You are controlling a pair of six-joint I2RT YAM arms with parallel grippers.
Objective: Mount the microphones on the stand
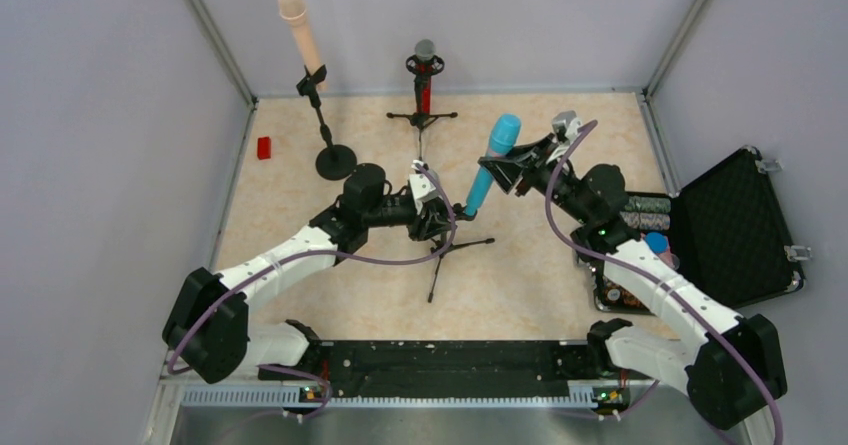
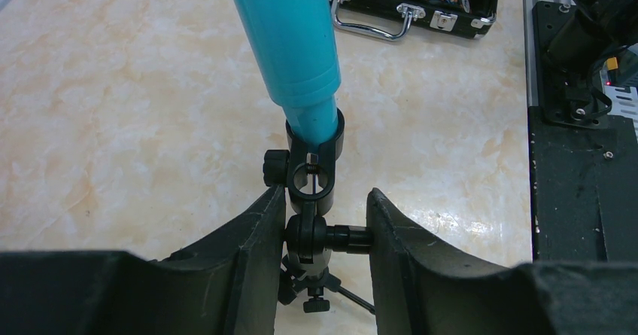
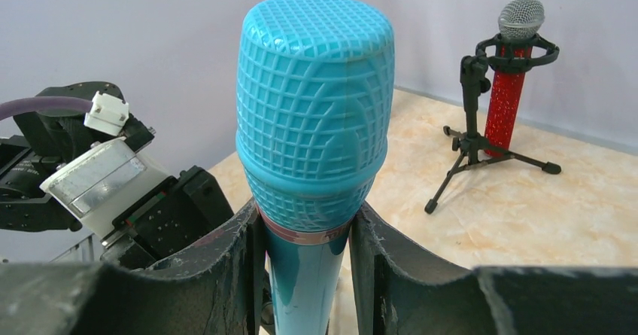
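Right claw (image 3: 305, 233) is clamped on the light-blue microphone (image 3: 314, 117) just under its head. Left claw (image 2: 320, 237) pinches the stand (image 1: 438, 273) at its swivel joint. The microphone's long axis is steeply tilted, tail down in the clip (image 2: 314, 148) right above the left claw, head up and away toward the right arm. Seating it, I'd say, means pushing along that axis, down toward the left claw.

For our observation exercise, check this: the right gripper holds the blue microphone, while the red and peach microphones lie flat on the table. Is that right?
No. The red microphone and the peach one do not lie flat: the top view shows the red clipped in a tripod stand, the peach in a round-base stand. The right gripper does hold the blue microphone.
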